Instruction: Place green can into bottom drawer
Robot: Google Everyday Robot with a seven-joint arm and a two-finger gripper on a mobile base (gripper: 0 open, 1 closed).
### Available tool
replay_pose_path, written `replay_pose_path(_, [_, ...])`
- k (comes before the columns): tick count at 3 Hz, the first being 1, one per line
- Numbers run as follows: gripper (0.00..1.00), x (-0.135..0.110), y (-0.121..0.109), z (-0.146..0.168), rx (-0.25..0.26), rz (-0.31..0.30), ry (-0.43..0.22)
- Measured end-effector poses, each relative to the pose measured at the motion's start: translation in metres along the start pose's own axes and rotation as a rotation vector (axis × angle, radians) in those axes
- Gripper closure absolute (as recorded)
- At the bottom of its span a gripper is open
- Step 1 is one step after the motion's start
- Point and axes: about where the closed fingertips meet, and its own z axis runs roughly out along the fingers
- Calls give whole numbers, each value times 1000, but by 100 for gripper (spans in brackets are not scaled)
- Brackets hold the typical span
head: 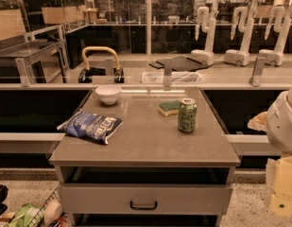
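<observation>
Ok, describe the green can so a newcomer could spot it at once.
On the grey cabinet top, look at its right half, away from the gripper at the view's lower right edge. The green can stands upright there, just right of the flat sponge: the only tall, silver-topped thing.

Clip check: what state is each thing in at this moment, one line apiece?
Green can: upright on the tabletop, unheld.
Drawer with handle: shut.
Bowl: upright.
Chip bag: lying flat.
Sponge: flat, green side up, just left of the can.
Gripper: low at the right edge, apart from the can.
</observation>
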Motion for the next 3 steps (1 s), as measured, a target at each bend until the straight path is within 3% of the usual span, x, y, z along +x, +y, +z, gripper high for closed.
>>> replay_pose_path(1, [0,0,0,0,0,0,0])
replay_pose_path(2, [0,5,-10,10,25,68,-56])
replay_pose_path(3, [0,3,-47,41,64,162,-191])
